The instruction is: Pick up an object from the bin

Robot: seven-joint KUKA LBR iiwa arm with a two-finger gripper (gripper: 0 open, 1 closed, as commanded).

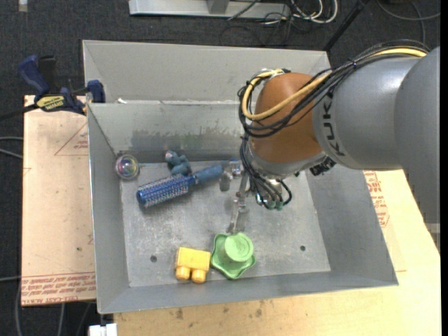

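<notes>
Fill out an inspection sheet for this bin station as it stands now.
Surface: grey metal bin, dark smudges on its back wall.
Job's things: blue hairbrush toward the back left; green lid and yellow toy block side by side at the front wall.
Clutter: shiny ball in the back left corner; small teal toy by the brush.
Grippers: claw hangs mid-bin, between the brush handle and the green lid.
Cables: yellow and black cables looped over the arm's orange cover; loose cables behind the bin.
Surroundings: dark floor.

Dark carpet floor — cables, grey metal stand base beyond.
</notes>
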